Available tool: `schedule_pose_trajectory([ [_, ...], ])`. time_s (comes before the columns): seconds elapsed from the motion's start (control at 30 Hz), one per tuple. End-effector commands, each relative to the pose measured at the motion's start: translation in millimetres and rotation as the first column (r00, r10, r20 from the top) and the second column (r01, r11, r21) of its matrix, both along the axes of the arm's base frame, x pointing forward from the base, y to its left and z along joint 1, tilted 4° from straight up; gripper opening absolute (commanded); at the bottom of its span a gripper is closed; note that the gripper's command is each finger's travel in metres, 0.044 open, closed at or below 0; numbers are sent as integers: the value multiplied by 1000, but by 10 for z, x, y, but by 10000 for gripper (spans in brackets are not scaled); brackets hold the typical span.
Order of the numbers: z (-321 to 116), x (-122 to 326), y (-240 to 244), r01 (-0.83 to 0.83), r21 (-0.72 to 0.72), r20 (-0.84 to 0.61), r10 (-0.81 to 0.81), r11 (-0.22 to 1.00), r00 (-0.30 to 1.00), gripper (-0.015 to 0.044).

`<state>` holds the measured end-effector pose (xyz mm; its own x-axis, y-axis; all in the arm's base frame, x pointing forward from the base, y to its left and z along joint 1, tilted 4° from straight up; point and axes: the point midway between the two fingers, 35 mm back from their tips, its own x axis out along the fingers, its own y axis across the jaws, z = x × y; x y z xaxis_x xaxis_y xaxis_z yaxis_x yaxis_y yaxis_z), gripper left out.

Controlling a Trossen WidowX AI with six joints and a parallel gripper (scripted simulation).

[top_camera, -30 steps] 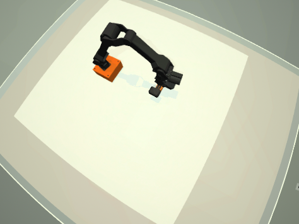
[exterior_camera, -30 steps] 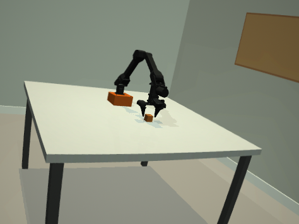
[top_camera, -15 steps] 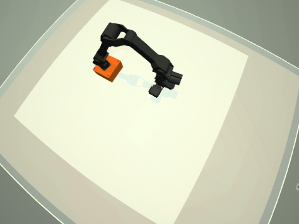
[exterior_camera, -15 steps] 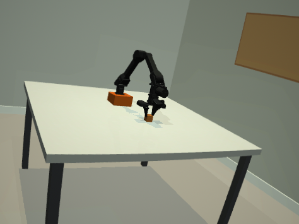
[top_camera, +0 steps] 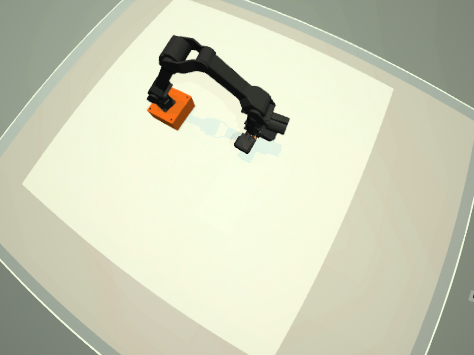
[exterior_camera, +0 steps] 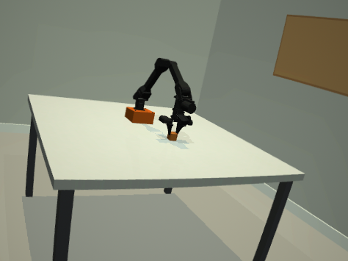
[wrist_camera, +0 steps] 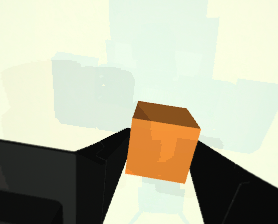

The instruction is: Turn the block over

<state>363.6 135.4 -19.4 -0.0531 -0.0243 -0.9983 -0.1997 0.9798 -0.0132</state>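
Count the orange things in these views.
2: the block, between the gripper's fingers, and the box-shaped base under the arm. Anything behind the arm could be hidden.

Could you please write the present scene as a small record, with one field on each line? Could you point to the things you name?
gripper: [top_camera: 254, 137] [exterior_camera: 173, 133] [wrist_camera: 161, 150] shut on the block
block: [exterior_camera: 172, 136] [wrist_camera: 162, 152] small, orange, between the two fingers
block height: at or very near the table top; a small gap cannot be ruled out
marked side: cannot tell; no clear mark visible
arm: [top_camera: 227, 77] [exterior_camera: 179, 78] black, bent over, reaching down to the block
arm base: [top_camera: 184, 106] [exterior_camera: 143, 118] orange box on the table [top_camera: 200, 235] [exterior_camera: 165, 162]
turning over: not confirmed by these views
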Motion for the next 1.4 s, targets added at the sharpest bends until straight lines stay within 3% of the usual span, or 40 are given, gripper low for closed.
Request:
schedule_pose_trajectory([
  [0.0, 205, 43, 20, -5, 9, 19, 5, 1000, 1000, 0],
  [0.17, 199, 46, 21, -6, 11, 28, 6, 1000, 1000, 0],
  [1.37, 115, -10, 10, -39, 106, 501, -19, 994, 865, 0],
])
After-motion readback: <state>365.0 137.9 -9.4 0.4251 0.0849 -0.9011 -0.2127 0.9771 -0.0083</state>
